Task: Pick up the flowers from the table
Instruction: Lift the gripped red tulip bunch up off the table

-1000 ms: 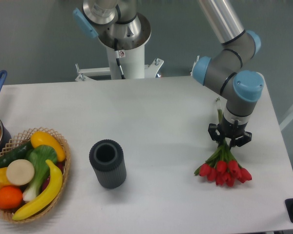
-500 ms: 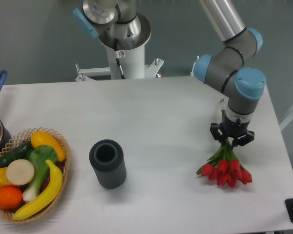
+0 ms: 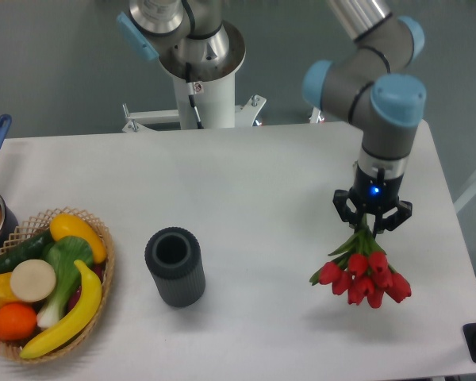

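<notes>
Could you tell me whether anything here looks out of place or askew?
Only that the flowers are held roughly level in the gripper, buds pointing to the front. Nothing is spilled or damaged.

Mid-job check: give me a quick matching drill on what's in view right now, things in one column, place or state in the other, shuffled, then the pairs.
Things:
1. flowers
2. dark ribbed cylinder
3. wicker basket
4. tool

Place or state:
A. at the table's left edge, filled with fruit and vegetables
B. shut on green stems
C. held up roughly level, red buds to the front
D. standing upright, open top, left of centre

Pairs: 1-C, 2-D, 3-A, 4-B
</notes>
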{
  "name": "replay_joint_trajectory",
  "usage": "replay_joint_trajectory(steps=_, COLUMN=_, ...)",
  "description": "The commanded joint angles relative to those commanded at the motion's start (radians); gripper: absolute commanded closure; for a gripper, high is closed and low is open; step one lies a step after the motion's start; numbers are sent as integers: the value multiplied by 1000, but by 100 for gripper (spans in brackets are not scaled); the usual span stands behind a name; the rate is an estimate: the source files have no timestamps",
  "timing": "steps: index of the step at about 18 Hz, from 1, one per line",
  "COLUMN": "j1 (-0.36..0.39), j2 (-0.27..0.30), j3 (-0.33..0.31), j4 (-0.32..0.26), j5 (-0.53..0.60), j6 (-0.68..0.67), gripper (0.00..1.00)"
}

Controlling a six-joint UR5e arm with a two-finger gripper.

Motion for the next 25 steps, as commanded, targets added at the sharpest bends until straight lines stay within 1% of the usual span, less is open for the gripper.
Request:
replay_joint_trajectory(steps=2, j1=3, j2=52, j3=8, j4=0, j5=-98, j6=-44, gripper=64)
replay_joint_trajectory(steps=4, j1=-1, j2=95, j3=23, j4=0, j5=-158, j6=-78, gripper=64)
replay_joint_trajectory(steps=5, j1=-11, j2=124, j3=38, j4=3, j5=-203, j6=-125, gripper=64)
replay_joint_trajectory(steps=6, j1=-20, j2=134, j3=57, j4=6, j5=-235, j6=-158, gripper=64)
replay_joint_trajectory(steps=8, j1=-47, j2=135, j3=113, j4=8, j5=-289, j6=-219, gripper=64)
replay_joint_trajectory(steps=10, j1=-63, j2=137, j3=136, j4=11, j5=-332, j6=-243, gripper=64)
replay_joint_trajectory(steps=13, j1=-60, j2=135, j3=138, j4=11, j5=-462, j6=-241, gripper=64)
replay_joint_trajectory(steps=15, j1=-52, j2=135, j3=140, j4=12, j5=-513, j6=-240, gripper=64)
replay_joint_trajectory(steps=18, j1=-54, j2=126, j3=135, j4=12, j5=-537, j6=-235, gripper=63)
replay_joint_trajectory(steps=25, j1=-54, j2=129, j3=124, j4=12, j5=-559, j6=-236, gripper=63)
